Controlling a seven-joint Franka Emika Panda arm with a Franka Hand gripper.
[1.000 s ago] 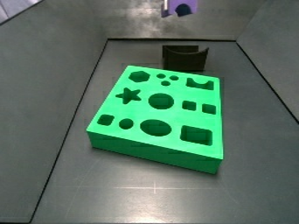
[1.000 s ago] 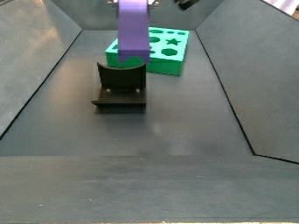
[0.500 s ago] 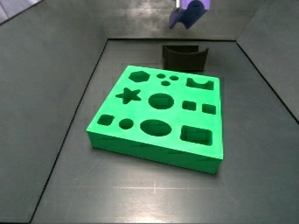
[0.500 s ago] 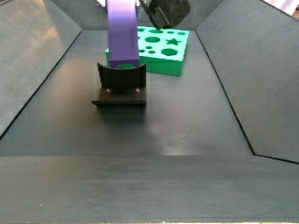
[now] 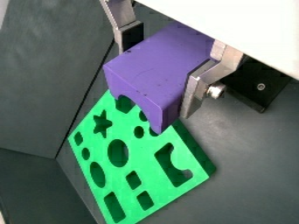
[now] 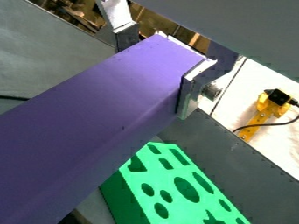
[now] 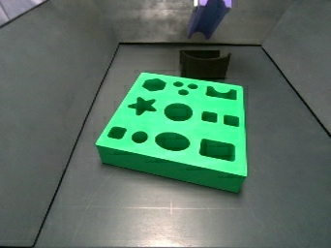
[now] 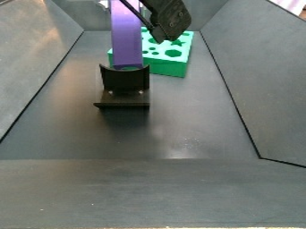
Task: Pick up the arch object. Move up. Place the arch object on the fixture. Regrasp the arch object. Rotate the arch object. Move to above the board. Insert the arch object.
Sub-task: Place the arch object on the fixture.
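My gripper point(image 5: 163, 57) is shut on the purple arch object point(image 5: 149, 77), with a silver finger point(image 5: 200, 84) flat on each side; it also fills a wrist view point(image 6: 93, 122). In both side views the arch object point(image 7: 207, 19) point(image 8: 127, 36) hangs slanted in the air over the dark fixture point(image 7: 204, 62) point(image 8: 123, 88), apart from it. The gripper's dark body point(image 8: 167, 15) shows beside the block's upper part. The green board point(image 7: 175, 121) with cutouts lies flat on the floor and shows below the block in both wrist views point(image 5: 135, 171) point(image 6: 176, 184).
Sloped grey walls point(image 7: 65, 107) close in the floor on both sides. A yellow connector with a black cable point(image 6: 271, 103) lies outside the wall. The board point(image 8: 167, 54) sits just behind the fixture.
The arch object has turned and shifted a little with the gripper, and hangs slightly lower over the fixture. The gripper's dark body has swung into a side view. The grip has stayed shut.
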